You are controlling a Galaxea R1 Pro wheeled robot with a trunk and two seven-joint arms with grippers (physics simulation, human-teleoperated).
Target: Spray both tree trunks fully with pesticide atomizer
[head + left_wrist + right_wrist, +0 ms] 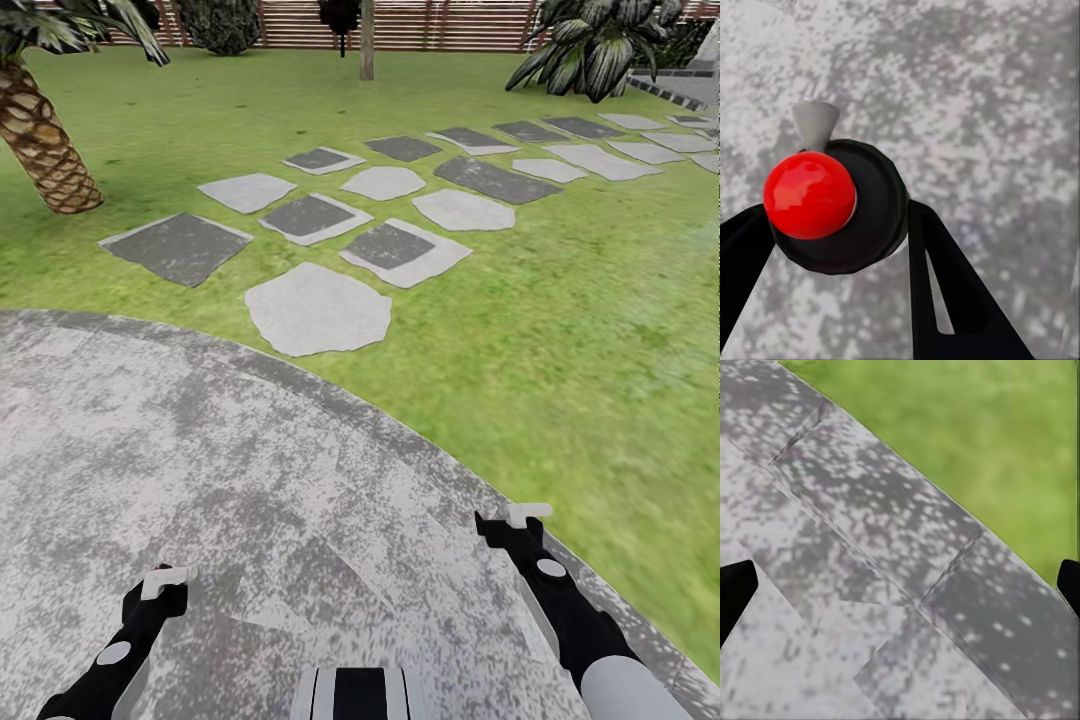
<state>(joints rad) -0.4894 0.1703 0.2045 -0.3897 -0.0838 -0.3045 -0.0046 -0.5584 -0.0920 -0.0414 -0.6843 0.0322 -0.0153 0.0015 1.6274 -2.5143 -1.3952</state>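
Head view, upper half: we log the garden lawn (600, 330), broad and green, closed at the top edge by a brown slat fence (300, 25). One straight bare tree trunk (367, 40) stands top centre, well away from us; a scaly leaning palm trunk (40, 130) at upper left, a striped palm (590, 45) at upper right. Stepping stones (318, 308) run from centre toward upper right. Lower half: mottled grey paving (250, 480), curved edge against the grass.

Left gripper (160, 590), lower left: black fingers (945, 285) clamped on the pesticide atomizer (844, 210), a dark round body with red ball and pale nozzle, held over paving. Right gripper (515, 525), lower right: its fingertips sit at opposite edges of the right wrist view with bare paving between, so apart and empty.

Relation for the coming move, as we judge it: the trunk lies far ahead and slightly right of the loaded left arm, so a drive comes first. The head view gives the trunk's bearing; the left wrist view gives the grip.
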